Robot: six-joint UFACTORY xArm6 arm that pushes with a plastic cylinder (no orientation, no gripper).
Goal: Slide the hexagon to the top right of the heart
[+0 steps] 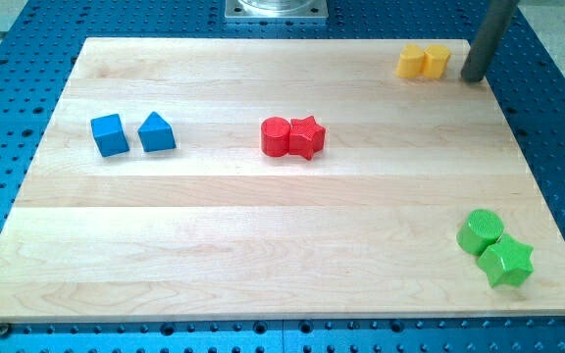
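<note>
Up near the top right corner of the pale wooden board (263, 226), the two small yellow plastic blocks sat touching. The left one looked like the yellow heart (412, 61) and the right one like the yellow hexagon (437, 60), but they were too small to be sure. My tip (475, 77) stood just right of the hexagon. It had no jaws, so it held nothing and could only push. The hexagon looked light, hard and easy to slide. A soft push low on its flat side seemed best.
</note>
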